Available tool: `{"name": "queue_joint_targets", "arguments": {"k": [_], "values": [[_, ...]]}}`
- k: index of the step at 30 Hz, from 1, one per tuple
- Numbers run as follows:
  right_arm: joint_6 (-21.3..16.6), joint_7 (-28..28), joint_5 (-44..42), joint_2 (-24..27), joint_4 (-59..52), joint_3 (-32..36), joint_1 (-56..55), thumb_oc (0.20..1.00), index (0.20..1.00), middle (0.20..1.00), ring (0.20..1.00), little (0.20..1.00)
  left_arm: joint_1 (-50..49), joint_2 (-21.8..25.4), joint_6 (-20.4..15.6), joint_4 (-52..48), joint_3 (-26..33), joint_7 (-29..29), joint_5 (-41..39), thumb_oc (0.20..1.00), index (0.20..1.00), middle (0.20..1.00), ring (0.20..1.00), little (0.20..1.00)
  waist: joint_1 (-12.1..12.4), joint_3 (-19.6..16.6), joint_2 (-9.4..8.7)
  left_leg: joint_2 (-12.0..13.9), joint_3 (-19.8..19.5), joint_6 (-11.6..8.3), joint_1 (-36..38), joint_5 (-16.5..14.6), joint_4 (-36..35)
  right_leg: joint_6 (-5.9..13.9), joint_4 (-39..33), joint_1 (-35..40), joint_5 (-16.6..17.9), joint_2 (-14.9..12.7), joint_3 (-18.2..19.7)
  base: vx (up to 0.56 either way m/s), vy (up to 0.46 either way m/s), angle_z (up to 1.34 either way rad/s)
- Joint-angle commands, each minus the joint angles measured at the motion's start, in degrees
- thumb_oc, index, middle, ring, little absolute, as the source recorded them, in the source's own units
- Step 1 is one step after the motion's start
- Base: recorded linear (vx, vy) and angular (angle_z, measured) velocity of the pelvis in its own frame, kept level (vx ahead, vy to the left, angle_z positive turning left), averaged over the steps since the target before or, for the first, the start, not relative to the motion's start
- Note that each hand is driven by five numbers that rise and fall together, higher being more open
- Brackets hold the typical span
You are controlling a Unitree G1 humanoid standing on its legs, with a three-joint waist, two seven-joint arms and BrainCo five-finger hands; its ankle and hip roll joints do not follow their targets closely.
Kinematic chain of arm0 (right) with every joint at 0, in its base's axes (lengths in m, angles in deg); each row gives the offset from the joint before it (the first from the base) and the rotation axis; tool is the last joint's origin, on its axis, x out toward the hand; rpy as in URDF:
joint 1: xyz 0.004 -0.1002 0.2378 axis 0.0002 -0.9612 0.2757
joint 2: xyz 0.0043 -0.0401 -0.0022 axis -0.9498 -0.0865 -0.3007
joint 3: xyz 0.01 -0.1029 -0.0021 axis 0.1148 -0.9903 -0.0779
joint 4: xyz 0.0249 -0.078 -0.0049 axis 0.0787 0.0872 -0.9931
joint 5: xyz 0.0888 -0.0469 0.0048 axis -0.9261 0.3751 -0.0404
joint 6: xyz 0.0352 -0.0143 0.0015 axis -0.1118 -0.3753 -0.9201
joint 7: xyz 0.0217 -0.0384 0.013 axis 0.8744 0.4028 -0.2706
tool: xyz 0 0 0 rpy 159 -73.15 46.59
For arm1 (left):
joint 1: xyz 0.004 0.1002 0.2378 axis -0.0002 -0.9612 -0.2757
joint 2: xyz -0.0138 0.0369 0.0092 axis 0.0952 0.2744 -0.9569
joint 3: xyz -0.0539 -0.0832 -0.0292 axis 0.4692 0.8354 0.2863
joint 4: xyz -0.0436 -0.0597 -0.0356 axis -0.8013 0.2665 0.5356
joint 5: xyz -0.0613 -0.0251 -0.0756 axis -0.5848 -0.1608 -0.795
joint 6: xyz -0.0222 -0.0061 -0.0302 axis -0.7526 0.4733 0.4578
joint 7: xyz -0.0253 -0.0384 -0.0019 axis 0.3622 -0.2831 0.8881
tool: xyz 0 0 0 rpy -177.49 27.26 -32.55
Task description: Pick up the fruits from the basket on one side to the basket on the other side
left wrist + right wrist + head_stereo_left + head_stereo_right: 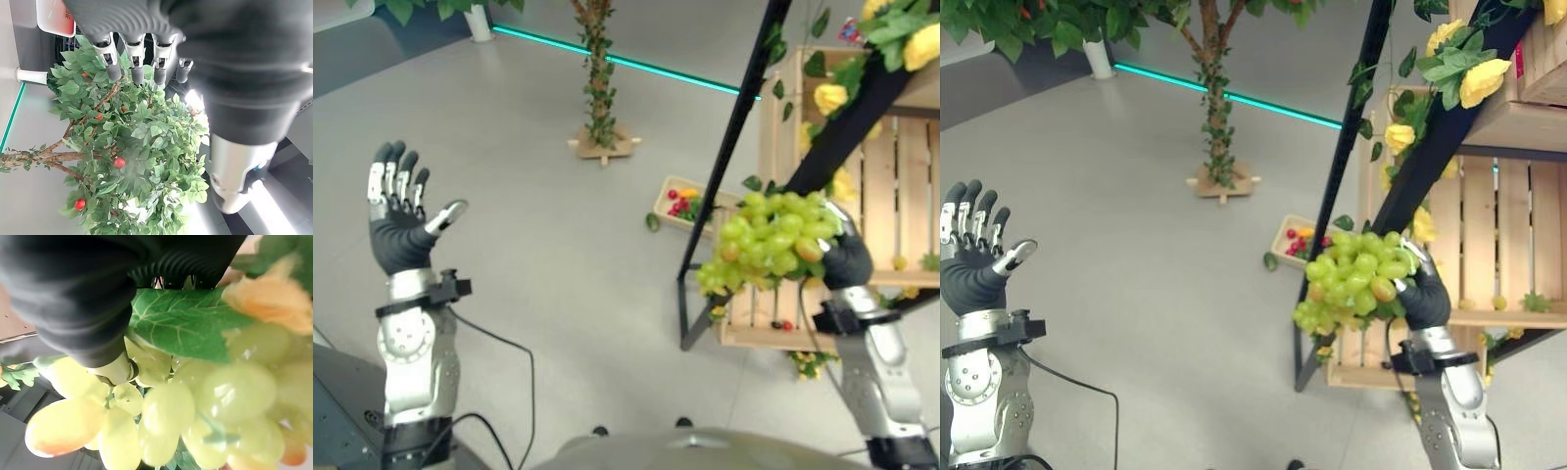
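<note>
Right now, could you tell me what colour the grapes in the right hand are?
The grapes are yellow-green, a few blushed orange; the right wrist view shows them best.

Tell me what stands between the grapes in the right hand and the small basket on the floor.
The black slanted post rises between the grape bunch, held by the right hand, and the floor basket beyond. Left hand is raised, open, far aside.

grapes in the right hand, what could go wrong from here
The grape bunch hangs loosely from the right hand, with much of its bulk to one side of the grip, so grapes could drop or the bunch could slip. It is held close to the slanted black frame and the wooden shelf, so a swing could snag it there. The left hand is raised and open far across, too far to catch it.
</note>
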Motion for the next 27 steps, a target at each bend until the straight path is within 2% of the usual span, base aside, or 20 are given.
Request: {"name": "queue_joint_targets", "arguments": {"k": [1,13,21,22,23,25,26,27], "values": [[-4.0,-1.2,-0.4,-0.9,-2.4,4.7,3.4,0.200,0.200,0.200,0.200,0.200,0.3,2.3,-1.9,-1.5,2.4,-0.5,2.7,1.000,1.000,1.000,1.000,1.000,-1.5,-1.0,-1.30,-1.2,0.4,-0.03,-1.0,-5.0,3.1,3.50,2.2,2.8,-4.7,-0.6,-3.0,0.03,0.020,-0.09],[-6.3,-5.5,2.1,-0.4,0.3,8.3,4.8,0.200,0.200,0.200,0.200,0.200,0.6,2.5,-2.5,-1.3,2.7,-1.0,2.4,1.000,1.000,1.000,1.000,1.000,-2.4,-1.0,-0.71,-1.3,1.2,0.04,-1.2,-5.6,3.9,3.60,2.6,2.2,-4.8,-0.6,-2.3,0.01,0.003,-0.02],[-7.1,-7.0,4.3,1.1,1.4,6.9,8.3,0.200,0.200,0.200,0.200,0.200,1.6,2.4,-2.8,-2.0,1.4,-0.6,1.8,1.000,1.000,1.000,1.000,1.000,-3.2,-0.1,-0.43,-1.2,3.6,0.62,-1.6,-6.7,6.1,4.02,4.0,-0.2,-3.4,-0.5,1.1,-0.04,0.028,-0.19],[-7.3,-7.3,4.4,1.4,2.0,5.7,10.8,0.200,0.200,0.200,0.200,0.200,2.0,2.7,-3.3,-2.3,1.3,-0.5,1.7,1.000,1.000,1.000,1.000,1.000,-2.9,1.3,0.11,-0.4,5.8,0.87,-1.8,-7.0,6.4,5.60,7.7,-3.0,-2.1,-2.0,0.1,-0.13,0.046,-0.41],[-7.3,-7.3,4.4,1.4,2.0,5.7,11.0,0.200,0.200,0.200,0.200,0.200,2.1,2.7,-3.3,-2.3,1.4,-0.5,1.7,1.000,1.000,1.000,1.000,1.000,-2.7,1.4,0.04,-0.5,6.0,0.93,-2.1,-6.7,6.4,5.53,7.9,-3.4,-1.9,-2.0,0.3,-0.17,0.046,-0.67],[-7.2,-7.9,5.2,1.9,2.4,4.4,12.4,0.200,0.200,0.200,0.200,0.200,2.9,3.5,-3.5,-3.0,0.8,0.1,1.0,1.000,1.000,1.000,1.000,1.000,-2.6,2.4,0.91,0.5,6.3,1.17,-2.5,-6.8,6.9,6.91,13.6,-5.8,-2.3,-3.5,1.3,-0.11,-0.023,-0.85],[-7.1,-7.8,5.4,2.2,2.6,3.9,13.1,0.200,0.200,0.200,0.200,0.200,3.9,4.2,-3.7,-2.9,0.3,0.3,0.5,1.000,1.000,1.000,1.000,1.000,-2.3,2.7,1.07,1.0,6.1,1.21,-3.4,-6.5,7.5,6.81,15.6,-6.9,-2.4,-4.6,1.9,-0.10,-0.106,-0.53],[-7.3,-8.0,5.6,2.2,2.7,3.4,13.6,0.200,0.200,0.200,0.200,0.200,4.6,4.8,-3.8,-3.0,-0.1,0.3,0.3,1.000,1.000,1.000,1.000,1.000,-1.7,2.6,1.29,1.7,6.0,0.99,-3.7,-6.6,8.0,6.85,15.6,-6.6,-2.5,-7.3,1.0,-0.07,-0.101,-0.26]]}}
